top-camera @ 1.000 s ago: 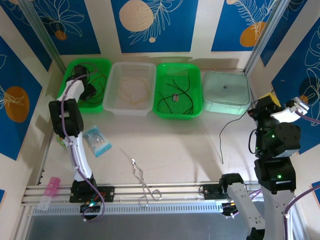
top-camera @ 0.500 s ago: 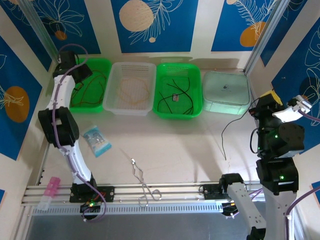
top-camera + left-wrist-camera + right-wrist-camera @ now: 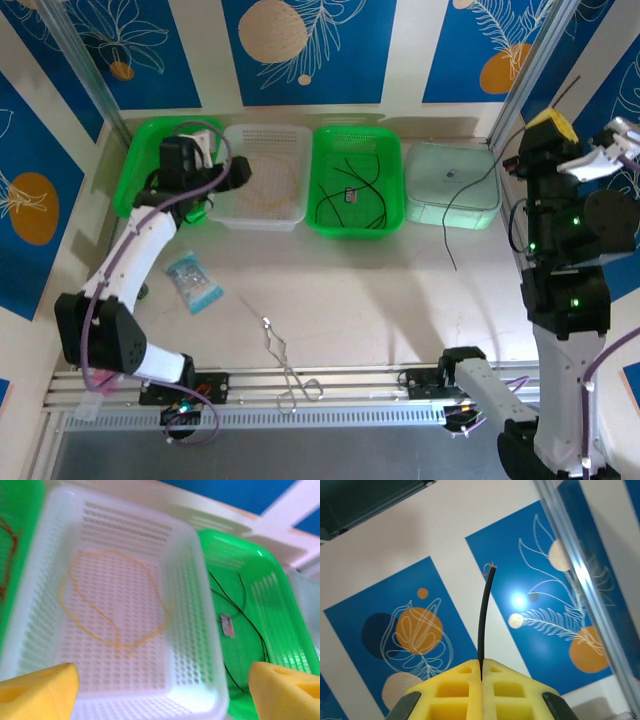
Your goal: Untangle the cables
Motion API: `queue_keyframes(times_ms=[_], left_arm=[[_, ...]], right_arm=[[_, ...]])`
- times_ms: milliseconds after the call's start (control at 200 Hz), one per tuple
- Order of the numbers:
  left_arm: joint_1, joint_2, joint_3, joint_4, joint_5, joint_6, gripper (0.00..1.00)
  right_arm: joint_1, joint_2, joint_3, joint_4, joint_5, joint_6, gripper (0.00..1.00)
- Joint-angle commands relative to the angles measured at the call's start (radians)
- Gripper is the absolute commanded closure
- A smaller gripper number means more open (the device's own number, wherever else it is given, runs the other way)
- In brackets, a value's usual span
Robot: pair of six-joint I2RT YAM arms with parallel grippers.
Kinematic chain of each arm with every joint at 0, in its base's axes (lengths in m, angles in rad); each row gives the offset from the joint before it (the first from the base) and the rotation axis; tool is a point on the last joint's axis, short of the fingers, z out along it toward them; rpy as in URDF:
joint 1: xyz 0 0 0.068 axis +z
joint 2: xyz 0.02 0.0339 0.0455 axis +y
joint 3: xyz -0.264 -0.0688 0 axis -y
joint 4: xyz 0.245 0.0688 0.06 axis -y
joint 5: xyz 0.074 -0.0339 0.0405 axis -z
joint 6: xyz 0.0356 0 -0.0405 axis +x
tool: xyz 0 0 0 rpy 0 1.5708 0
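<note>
My right gripper (image 3: 481, 661) is shut on a thin black cable (image 3: 485, 610) whose frayed end sticks up past the yellow pads. From above, that gripper (image 3: 552, 135) is raised at the right and the cable (image 3: 447, 240) hangs down to the table. My left gripper (image 3: 165, 690) is open and holds nothing, hovering over the left edge of the white basket (image 3: 200, 630). A yellow-orange cable (image 3: 117, 645) lies looped in that basket. Black cables (image 3: 345, 172) lie in the middle green basket (image 3: 393, 215). A dark red cable (image 3: 7, 540) shows in the left green basket (image 3: 135, 165).
A translucent lidded box (image 3: 470, 205) stands right of the baskets, under the hanging cable. Silver forceps (image 3: 283, 365) and a blue packet (image 3: 193, 282) lie on the table in front. A metal rail (image 3: 330, 385) runs along the near edge.
My left gripper opened, rose out of the left green basket and swung right to the white basket. My right gripper lifted higher, pulling the black cable up with it.
</note>
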Motion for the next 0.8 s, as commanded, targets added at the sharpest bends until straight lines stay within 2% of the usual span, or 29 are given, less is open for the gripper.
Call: queue_keyframes(times_ms=[0, 160, 290, 475, 655, 795], left_arm=[[-0.097, -0.083, -0.062, 0.014, -0.121, 0.043, 0.13], [-0.238, -0.173, -0.202, 0.079, -0.206, -0.039, 0.13], [-0.331, -0.16, -0.215, 0.025, -0.251, -0.048, 0.13], [-0.44, -0.142, -0.236, 0.057, -0.274, -0.1, 0.12], [-0.522, -0.099, -0.221, 0.105, -0.239, -0.091, 0.11], [-0.556, -0.09, -0.241, 0.181, -0.231, -0.038, 0.11]], right_arm=[[0.007, 0.081, 0.065, 0.099, -0.059, 0.023, 1.0], [0.053, 0.242, 0.207, 0.163, -0.083, 0.015, 1.0], [0.106, 0.371, 0.324, 0.188, -0.085, -0.014, 1.0], [0.189, 0.512, 0.418, 0.223, -0.074, -0.067, 1.0], [0.23, 0.638, 0.45, 0.204, -0.079, -0.093, 1.0], [0.275, 0.684, 0.359, 0.187, -0.029, -0.132, 1.0]])
